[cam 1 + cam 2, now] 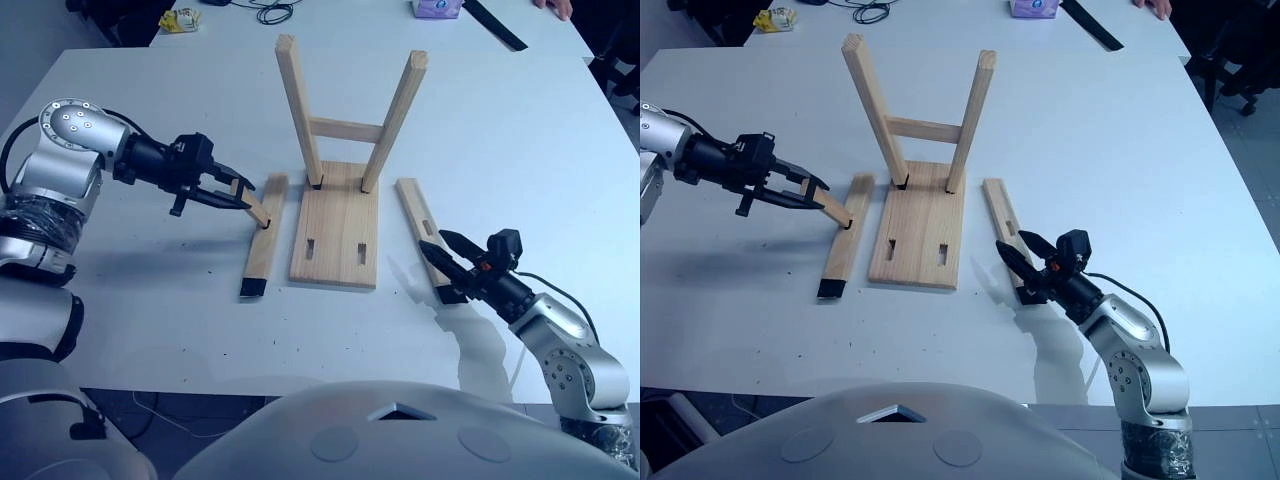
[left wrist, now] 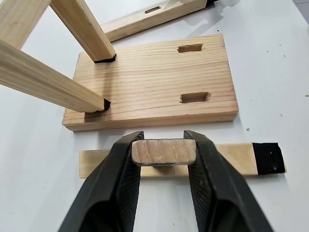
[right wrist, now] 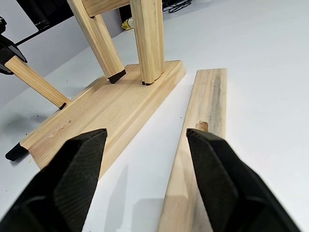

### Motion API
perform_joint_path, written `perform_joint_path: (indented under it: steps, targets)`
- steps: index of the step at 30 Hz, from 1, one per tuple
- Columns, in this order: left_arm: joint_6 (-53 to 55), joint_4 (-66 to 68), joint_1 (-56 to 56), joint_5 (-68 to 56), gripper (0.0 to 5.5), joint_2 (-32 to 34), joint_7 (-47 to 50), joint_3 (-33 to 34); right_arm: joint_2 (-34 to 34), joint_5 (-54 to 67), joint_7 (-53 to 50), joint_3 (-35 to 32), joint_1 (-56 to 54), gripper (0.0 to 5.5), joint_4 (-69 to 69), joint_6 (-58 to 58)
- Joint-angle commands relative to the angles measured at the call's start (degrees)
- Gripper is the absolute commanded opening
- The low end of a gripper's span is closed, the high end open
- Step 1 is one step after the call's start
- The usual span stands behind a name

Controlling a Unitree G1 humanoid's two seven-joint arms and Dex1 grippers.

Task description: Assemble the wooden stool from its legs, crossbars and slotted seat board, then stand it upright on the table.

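The slotted seat board [image 1: 335, 225] lies flat at the table's middle. Two legs [image 1: 300, 105] stand in its far slots, joined by a crossbar [image 1: 345, 130]. A loose leg [image 1: 262, 235] lies flat to the board's left. My left gripper [image 1: 240, 192] is shut on the upper end of a short crossbar [image 2: 164, 151], which tilts with its lower end on that leg. Another loose leg [image 1: 418, 222] lies right of the board. My right gripper [image 1: 437, 245] hovers open over its near end, with the fingers [image 3: 77, 164] astride the leg [image 3: 205, 111] and a slot cut in it.
At the table's far edge sit a purple box [image 1: 437, 8], a yellow object [image 1: 180, 20], a black strip [image 1: 495, 25] and cables. Bare white table [image 1: 150, 310] stretches left of the parts and along the near edge.
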Motion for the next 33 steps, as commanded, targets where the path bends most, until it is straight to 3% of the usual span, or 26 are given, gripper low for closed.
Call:
perform_joint_path:
  steps: [1,18,33]
  targets:
    - [0.5,-0.2,3.4,2.8,1.32,-0.2,-1.1,-6.6,-0.6,0.2,-0.7,0.1,1.3,3.03,-0.8,0.6]
    - [-6.1,6.8,1.2,15.0,1.32,-8.5,-1.0,-4.2,1.1,-2.2,-0.6,3.4,-6.0,3.03,8.1,-1.9]
    - [-7.4,8.0,-6.5,7.6,1.32,-1.4,-1.1,-22.8,7.1,-4.1,-3.5,4.6,-5.5,3.03,11.5,-7.8]
